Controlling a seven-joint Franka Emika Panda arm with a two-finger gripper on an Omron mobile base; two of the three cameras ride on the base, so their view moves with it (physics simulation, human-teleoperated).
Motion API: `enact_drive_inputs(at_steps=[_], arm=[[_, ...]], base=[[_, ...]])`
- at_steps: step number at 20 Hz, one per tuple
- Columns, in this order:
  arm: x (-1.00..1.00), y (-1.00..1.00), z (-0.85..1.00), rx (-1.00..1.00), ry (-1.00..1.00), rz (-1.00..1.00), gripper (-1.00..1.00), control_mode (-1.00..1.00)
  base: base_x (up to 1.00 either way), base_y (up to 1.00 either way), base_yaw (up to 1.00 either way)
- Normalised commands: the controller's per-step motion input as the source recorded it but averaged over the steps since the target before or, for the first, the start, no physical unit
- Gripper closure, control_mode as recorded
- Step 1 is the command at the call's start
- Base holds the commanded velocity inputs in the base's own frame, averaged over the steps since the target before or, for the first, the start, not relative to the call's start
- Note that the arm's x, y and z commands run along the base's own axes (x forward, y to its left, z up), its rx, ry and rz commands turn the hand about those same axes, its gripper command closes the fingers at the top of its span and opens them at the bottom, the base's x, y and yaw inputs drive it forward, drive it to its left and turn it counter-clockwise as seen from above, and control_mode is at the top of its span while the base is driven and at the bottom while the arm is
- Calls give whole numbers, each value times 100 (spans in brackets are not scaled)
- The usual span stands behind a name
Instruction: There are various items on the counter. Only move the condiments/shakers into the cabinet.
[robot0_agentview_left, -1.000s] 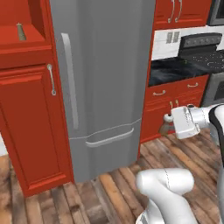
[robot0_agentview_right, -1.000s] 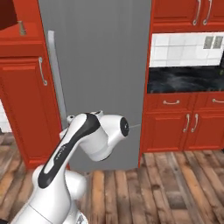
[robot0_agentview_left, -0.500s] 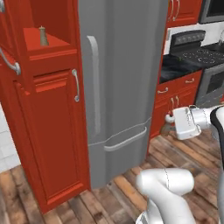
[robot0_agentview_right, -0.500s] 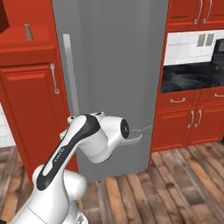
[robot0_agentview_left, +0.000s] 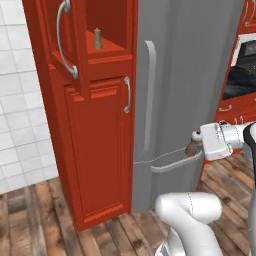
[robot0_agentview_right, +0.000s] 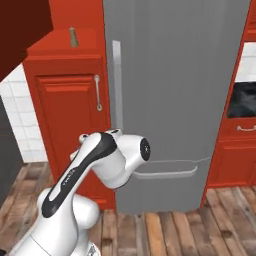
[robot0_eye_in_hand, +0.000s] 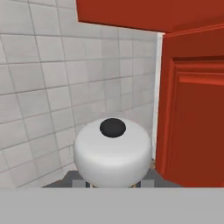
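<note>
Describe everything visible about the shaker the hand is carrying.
The brown shaker is a small turned-wood piece with a white ball top marked by a dark round spot. The hand is shut on it, holding it in mid-air before the grey fridge, clear of floor and cabinet. Its lower body is mostly hidden.

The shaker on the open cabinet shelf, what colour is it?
Tan wood; the shaker shows best in the left base view.

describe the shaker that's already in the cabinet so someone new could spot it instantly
Start at the tall grey fridge; the red cabinet stands right beside it, its upper door swung open. On the red shelf inside stands the tan shaker, small, upright and mill-shaped. It stands alone there; the other shaker, brown with a white top, is in the gripper.
</note>
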Motion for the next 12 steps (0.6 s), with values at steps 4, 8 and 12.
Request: enact_drive_inputs(at_steps=[4,8,12], arm=[[0,0,0,0,0,0,100,100],[0,0,0,0,0,0,100,100],[0,0,0,0,0,0,100,100]], base=[[13,0,42],[16,0,36],[11,0,31]])
